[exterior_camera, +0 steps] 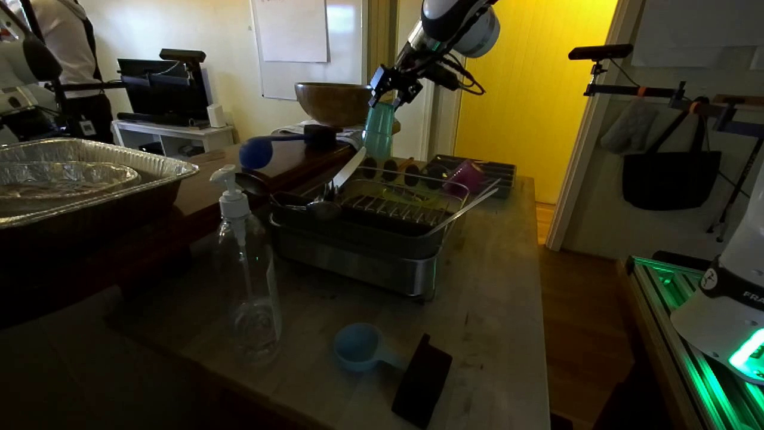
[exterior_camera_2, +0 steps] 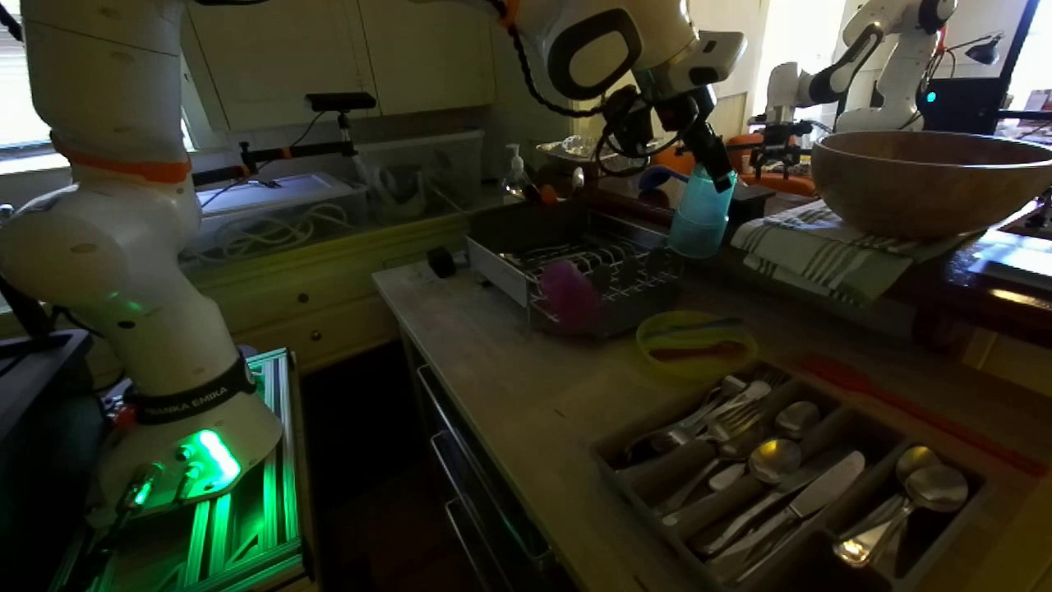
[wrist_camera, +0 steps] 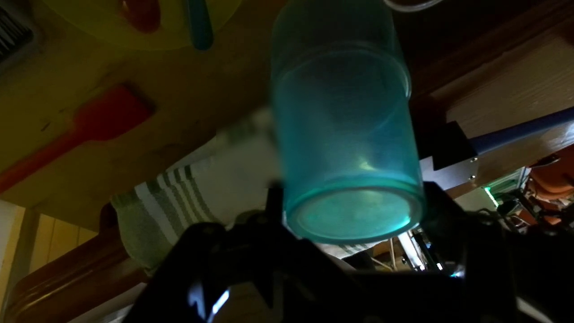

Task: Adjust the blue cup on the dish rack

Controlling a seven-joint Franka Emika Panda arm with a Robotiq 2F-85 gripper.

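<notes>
The blue cup (exterior_camera: 378, 134) is a translucent teal tumbler, also seen in an exterior view (exterior_camera_2: 701, 218) and in the wrist view (wrist_camera: 345, 130). My gripper (exterior_camera: 387, 101) is shut on the cup near its base, with a finger on either side (wrist_camera: 352, 197); it also shows in an exterior view (exterior_camera_2: 717, 171). The cup is tilted, base up and mouth down. It appears held in the air at the side of the dish rack (exterior_camera: 352, 257), near its far corner. The rack also shows in an exterior view (exterior_camera_2: 503, 271); its tray hides parts of the inside.
A purple cup (exterior_camera_2: 569, 296) hangs on the rack's end. A yellow bowl (exterior_camera_2: 653, 355), cutlery tray (exterior_camera_2: 625, 485) and red spatula (wrist_camera: 107, 114) lie nearby. A wooden bowl (exterior_camera_2: 929, 189) stands on a striped towel (exterior_camera_2: 822, 247). A pump bottle (exterior_camera: 250, 286) and light-blue scoop (exterior_camera: 358, 346) stand by the rack.
</notes>
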